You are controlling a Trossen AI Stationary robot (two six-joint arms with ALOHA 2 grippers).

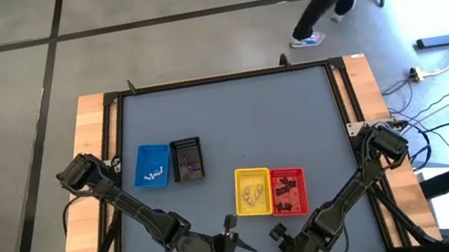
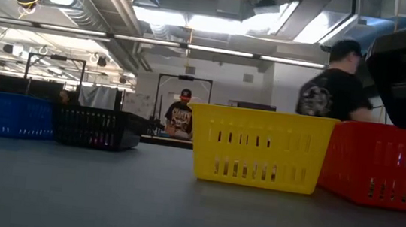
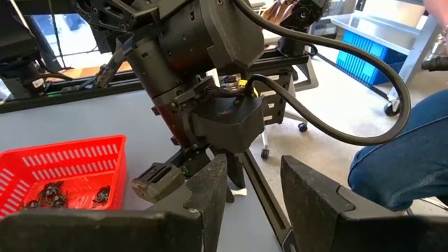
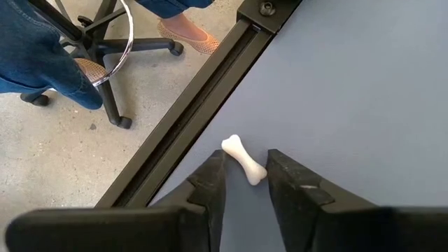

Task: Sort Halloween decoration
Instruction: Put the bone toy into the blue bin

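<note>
While unseen from above | right pincer (image 4: 243,175) apart around white bone (image 4: 243,160) | left pincer (image 3: 255,189) apart

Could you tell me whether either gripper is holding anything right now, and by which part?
Nothing is clearly held. The right gripper straddles a small white bone on the table, its open jaws apart from it. The left gripper is open and empty.
</note>
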